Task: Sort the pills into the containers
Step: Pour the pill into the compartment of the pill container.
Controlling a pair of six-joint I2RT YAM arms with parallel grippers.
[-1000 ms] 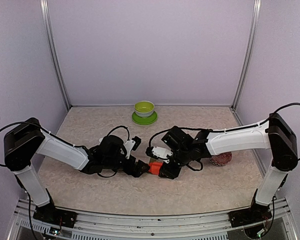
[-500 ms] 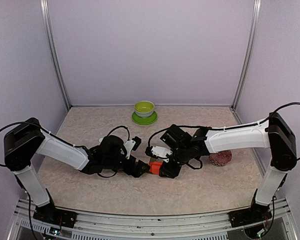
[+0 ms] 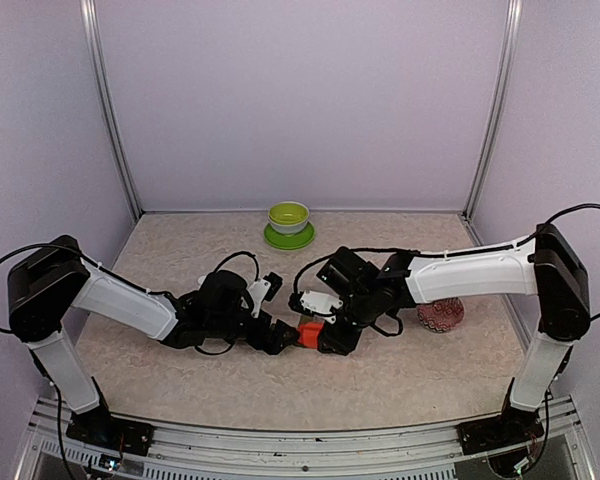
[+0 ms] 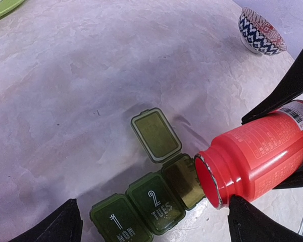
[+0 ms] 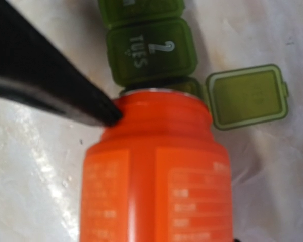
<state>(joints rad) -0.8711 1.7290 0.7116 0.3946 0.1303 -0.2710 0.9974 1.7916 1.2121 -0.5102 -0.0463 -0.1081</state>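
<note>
The surface is marbled and carries every item. The red bottle is clamped by its body in my right fingers. It is tipped onto its side, open mouth pointing left, at the edge of the end compartment. The containers are a dark green strip of three lying mid-surface between my two arms. MON and TUES are closed; the third has its lid flipped back. My left fingers are spread wide either side of the strip, gripping nothing.

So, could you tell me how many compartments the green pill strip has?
3: MON at one end, closed; TUES in the middle, closed; the third open beside the red bottle's mouth.
</note>
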